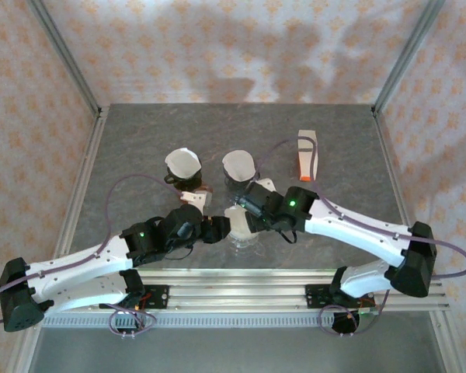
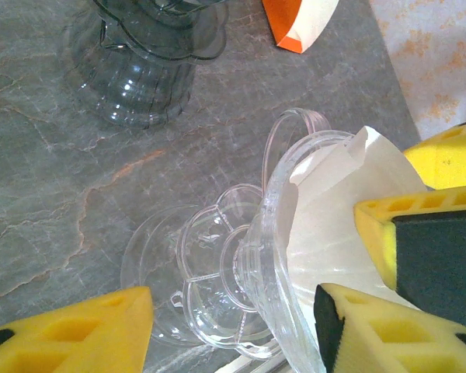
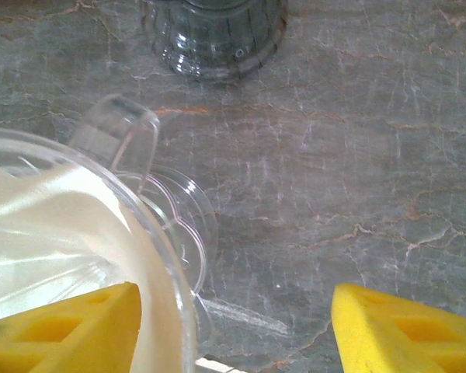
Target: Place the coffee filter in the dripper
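Clear plastic dripper (image 2: 210,287) tilts, so we fear its white paper filter (image 2: 334,225) slipping out. Left jaws straddle it, can't tell the grip; right jaws gape, holding nothing.

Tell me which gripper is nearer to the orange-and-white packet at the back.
Right. The right gripper is in front-left of the packet; the left gripper is farther, on the clear dripper's other side.

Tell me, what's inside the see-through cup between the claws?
A white paper coffee filter sits inside the clear dripper. Its lower part is hidden behind a yellow finger of the left claw.
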You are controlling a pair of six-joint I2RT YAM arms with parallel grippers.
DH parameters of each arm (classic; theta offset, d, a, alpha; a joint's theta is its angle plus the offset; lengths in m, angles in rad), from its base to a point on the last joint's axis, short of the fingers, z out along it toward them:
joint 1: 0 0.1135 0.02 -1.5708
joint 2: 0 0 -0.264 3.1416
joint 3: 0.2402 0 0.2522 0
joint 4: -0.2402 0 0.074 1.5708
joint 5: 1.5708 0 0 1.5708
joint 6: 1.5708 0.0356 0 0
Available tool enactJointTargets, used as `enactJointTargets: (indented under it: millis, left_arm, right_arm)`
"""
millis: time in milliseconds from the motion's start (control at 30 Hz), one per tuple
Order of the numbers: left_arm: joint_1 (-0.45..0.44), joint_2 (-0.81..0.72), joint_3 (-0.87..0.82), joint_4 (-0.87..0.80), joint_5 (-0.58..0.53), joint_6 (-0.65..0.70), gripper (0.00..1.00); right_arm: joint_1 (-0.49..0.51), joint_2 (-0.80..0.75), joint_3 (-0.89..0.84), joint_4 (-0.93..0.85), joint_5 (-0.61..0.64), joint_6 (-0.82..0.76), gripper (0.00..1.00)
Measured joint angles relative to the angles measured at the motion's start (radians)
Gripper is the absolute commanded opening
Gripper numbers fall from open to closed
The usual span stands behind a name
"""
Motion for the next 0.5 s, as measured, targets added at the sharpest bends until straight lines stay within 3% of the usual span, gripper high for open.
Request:
enactJointTargets:
  millis: [500]
  left_arm:
    - [0.0, 0.005, 0.0, 0.0, 0.0, 0.0, 0.58]
  right_arm:
    - [0.0, -0.049, -0.034, 0.018, 0.002, 0.001, 0.67]
